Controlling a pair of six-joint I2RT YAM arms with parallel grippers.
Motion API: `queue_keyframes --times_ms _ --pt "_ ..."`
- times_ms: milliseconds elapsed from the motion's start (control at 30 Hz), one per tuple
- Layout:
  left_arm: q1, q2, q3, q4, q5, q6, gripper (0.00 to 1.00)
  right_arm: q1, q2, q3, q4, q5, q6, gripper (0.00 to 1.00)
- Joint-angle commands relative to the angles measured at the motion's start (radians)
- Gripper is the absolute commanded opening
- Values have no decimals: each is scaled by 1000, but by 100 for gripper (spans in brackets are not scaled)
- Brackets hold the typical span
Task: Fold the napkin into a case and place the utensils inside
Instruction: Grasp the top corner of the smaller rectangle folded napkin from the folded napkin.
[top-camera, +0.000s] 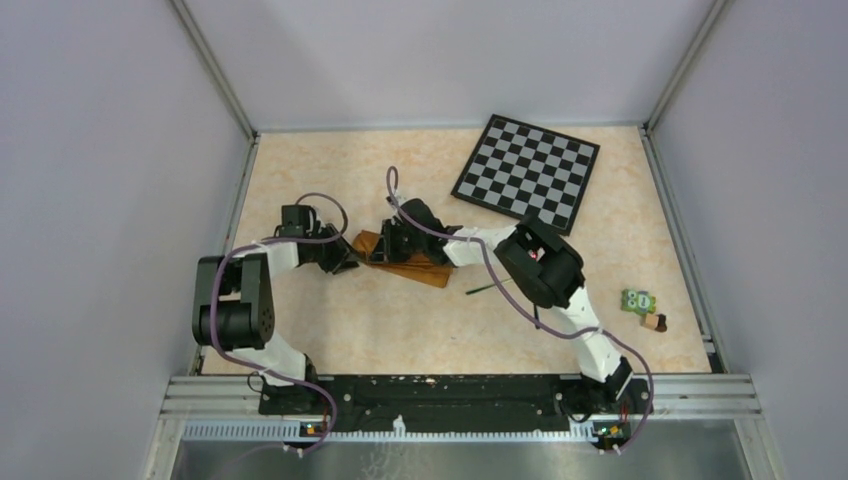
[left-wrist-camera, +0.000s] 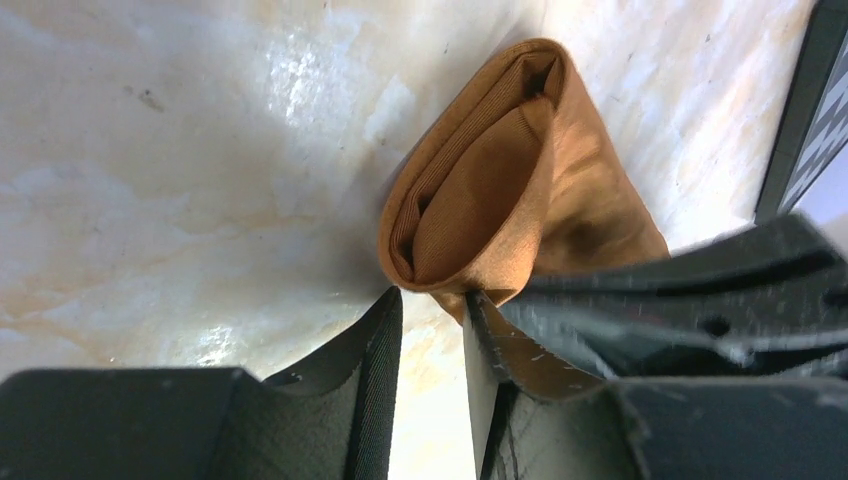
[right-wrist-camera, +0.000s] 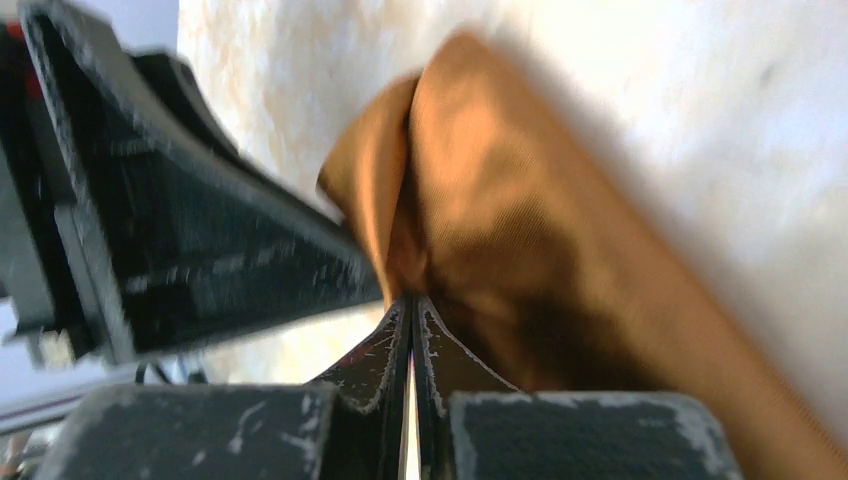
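Observation:
The rust-brown napkin (top-camera: 420, 268) lies folded into a narrow case mid-table. In the left wrist view its open mouth (left-wrist-camera: 480, 190) faces me, layers curled apart. My left gripper (top-camera: 345, 262) is open at the case's left end. Its tips (left-wrist-camera: 432, 295) sit just before the cloth with bare table between them. My right gripper (top-camera: 385, 245) is shut on the case's upper edge (right-wrist-camera: 410, 300), pinching a fold. Two slim dark utensils lie on the table right of the case, under the right arm. The spoon is not in view.
The black-and-grey checkered board (top-camera: 527, 167) lies at the back right. A small green toy (top-camera: 638, 300) and a brown piece (top-camera: 655, 322) sit near the right edge. The right gripper's finger (left-wrist-camera: 700, 290) crowds the left wrist view.

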Motion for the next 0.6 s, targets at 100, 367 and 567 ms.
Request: queue_keyframes --times_ms 100,367,567 --pt "-18 19 6 -47 -187 56 40 2 -333 -121 -174 -101 -131 14" --pt "-19 -129 -70 -85 -144 65 61 -20 -596 -281 -331 6 -670 80" --pt "-16 -198 -51 -150 -131 102 65 -15 -632 -361 -322 157 -944 83"
